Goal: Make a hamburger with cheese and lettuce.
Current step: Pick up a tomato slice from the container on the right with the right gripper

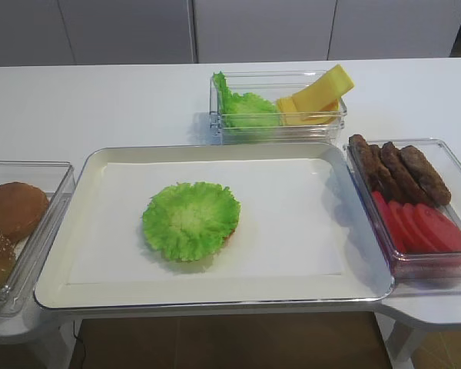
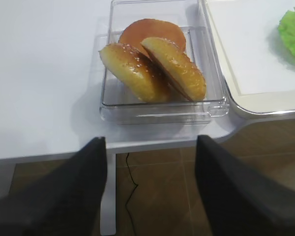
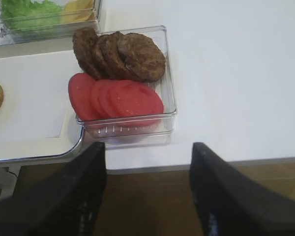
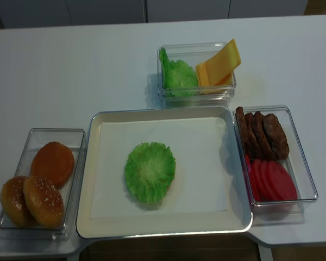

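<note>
Hanging apart, both grippers [image 3: 147,191] [image 2: 150,189] empty (jaws spread); hamburger [image 1: 190,220] well beyond, on tray [image 1: 215,296].

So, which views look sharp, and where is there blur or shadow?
Both high views are sharp; the frilly green lettuce disc casts a soft shadow on the white-lined metal tray. In both wrist views the dark fingers are blurred and the food is slightly soft.

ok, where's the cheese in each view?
Exterior high: cheese top centre-right, right half of the clear back box.
Realsense high: cheese top centre-right, same box.
Right wrist: yellow sliver at the top edge.
Left wrist: not in it.
Shared landmark: leaf bunch beside it in that box.
</note>
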